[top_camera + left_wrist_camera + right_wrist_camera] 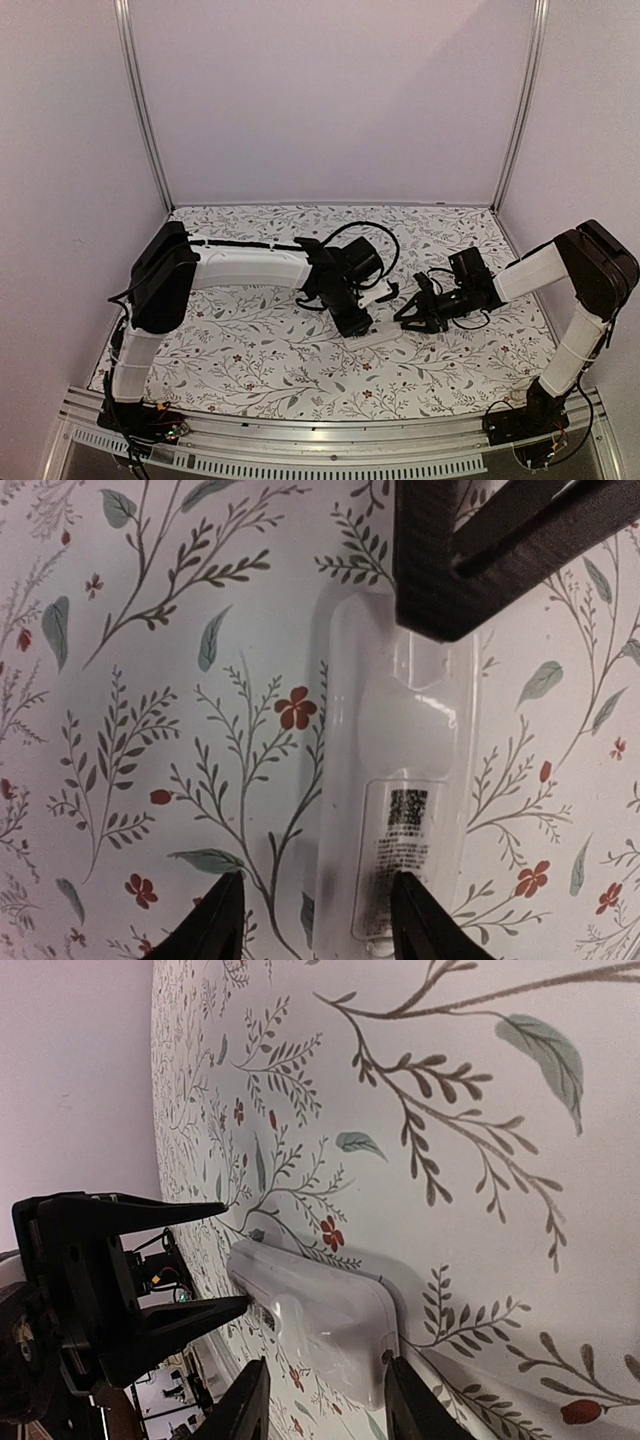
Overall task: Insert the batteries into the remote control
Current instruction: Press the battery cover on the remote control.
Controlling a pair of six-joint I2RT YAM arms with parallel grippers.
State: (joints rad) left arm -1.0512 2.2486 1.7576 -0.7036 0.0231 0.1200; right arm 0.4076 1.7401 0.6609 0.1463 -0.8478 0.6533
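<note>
The remote control lies on the flowered table with its back face up, showing a printed label. It also shows in the right wrist view and faintly in the top view. My left gripper is open at one end of it, one finger over the label and the other over the table beside it. My right gripper is open at the other end, its fingers on either side of the remote's corner. It holds nothing. The batteries are out of view.
The two grippers face each other closely over the remote at the table's middle. The right gripper's black fingers reach into the left wrist view. Pale walls close in the back and sides.
</note>
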